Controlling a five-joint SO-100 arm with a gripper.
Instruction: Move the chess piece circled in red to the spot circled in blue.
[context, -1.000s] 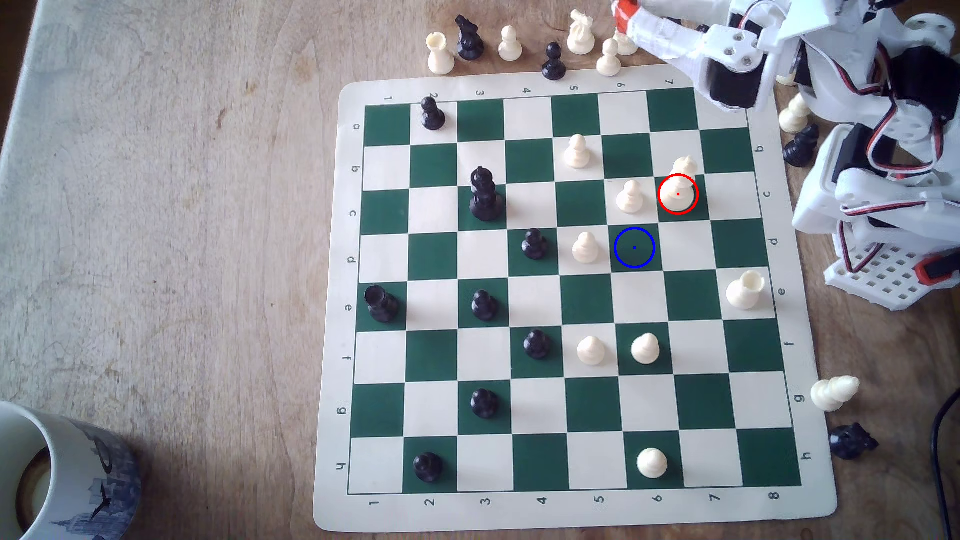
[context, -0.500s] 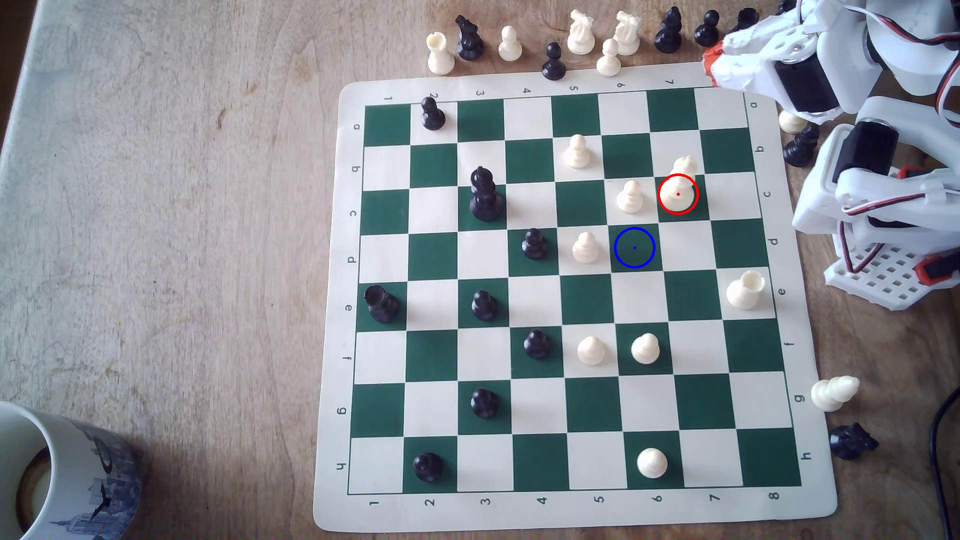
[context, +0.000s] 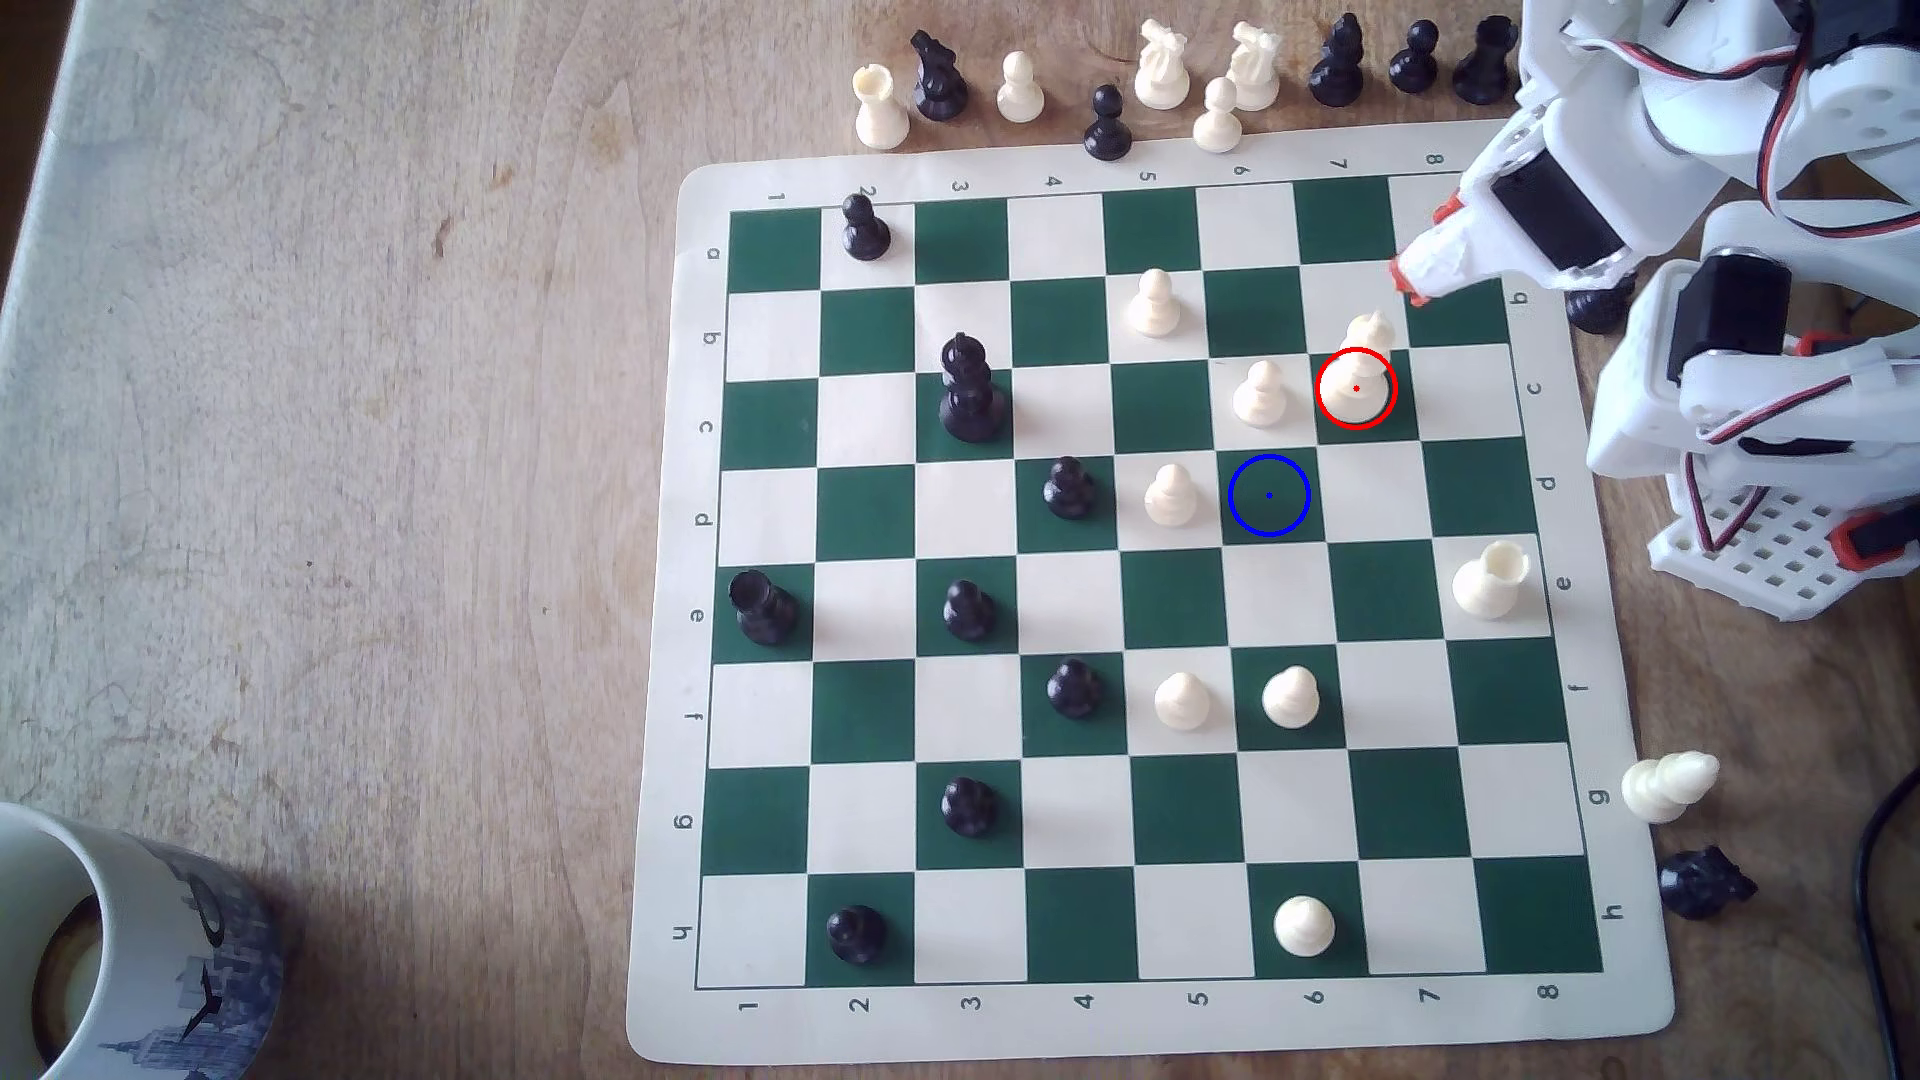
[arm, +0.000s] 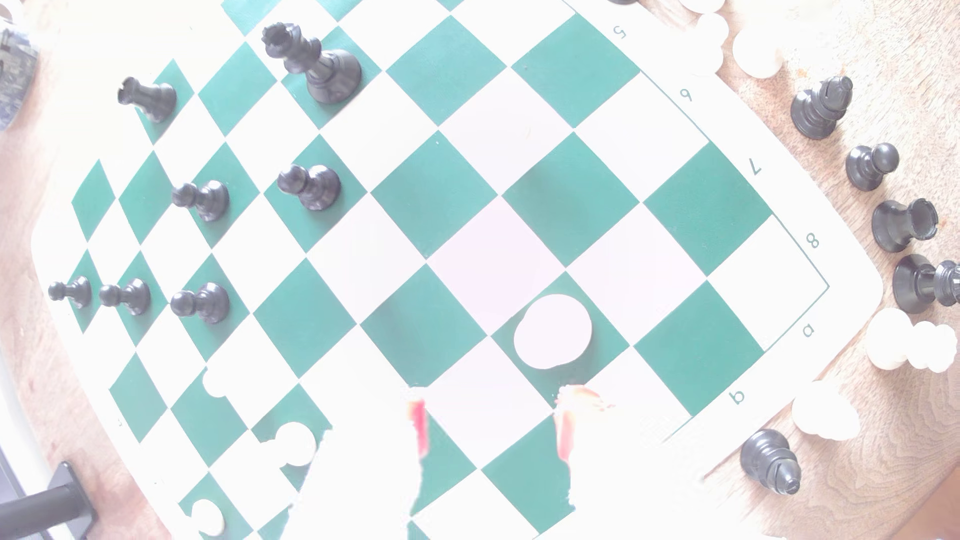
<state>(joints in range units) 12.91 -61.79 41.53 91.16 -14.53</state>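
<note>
Gripper (context: 1405, 280) hovering over the mat's (context: 665, 623) corner at the exterior view's upper right, orange-tipped fingers (arm: 418, 426) spread apart in the wrist view, gripping nothing. Chess piece (context: 1359, 379) standing upright on dark green c7, ringed in red, just short of the gripper and not touching it; showing as a washed-out white disc (arm: 552, 332) in the wrist view, ahead of the fingertips. Spot (context: 1269, 495) at d6 lying bare, ringed in blue, diagonally adjacent to the piece. White pawn (context: 1259, 393) sitting just beside the piece on c6. Mug (context: 114, 935) sitting on the bench (context: 364, 415) at the exterior view's lower left.
</note>
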